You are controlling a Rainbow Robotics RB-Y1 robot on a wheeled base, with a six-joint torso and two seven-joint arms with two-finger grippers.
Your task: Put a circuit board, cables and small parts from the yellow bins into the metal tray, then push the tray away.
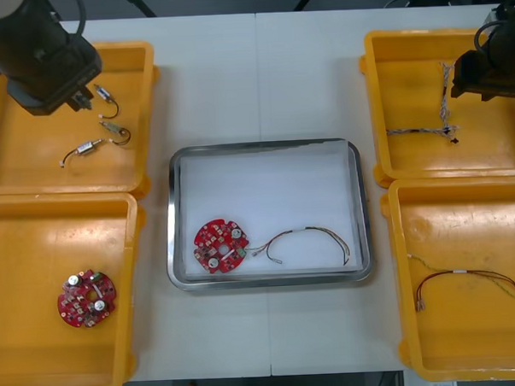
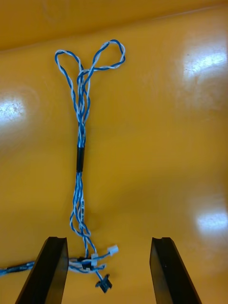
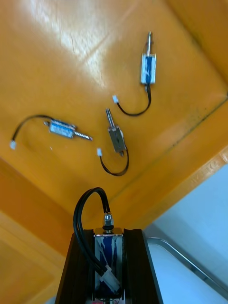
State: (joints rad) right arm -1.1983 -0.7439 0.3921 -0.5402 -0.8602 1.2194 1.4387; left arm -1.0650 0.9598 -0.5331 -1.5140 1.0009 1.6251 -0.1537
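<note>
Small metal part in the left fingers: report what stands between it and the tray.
Only the yellow bin's side wall lies between the left gripper, shut on the small metal part, and the metal tray. The tray's far half is bare; a circuit board and cable lie nearer. The right gripper hovers over the far right bin.

Front view: overhead, steeply down, covers the whole table (image 1: 261,73). Left wrist view: close above top-left yellow bin (image 1: 33,151). Right wrist view: close above top-right yellow bin (image 1: 415,83). Front view shares both bins.
</note>
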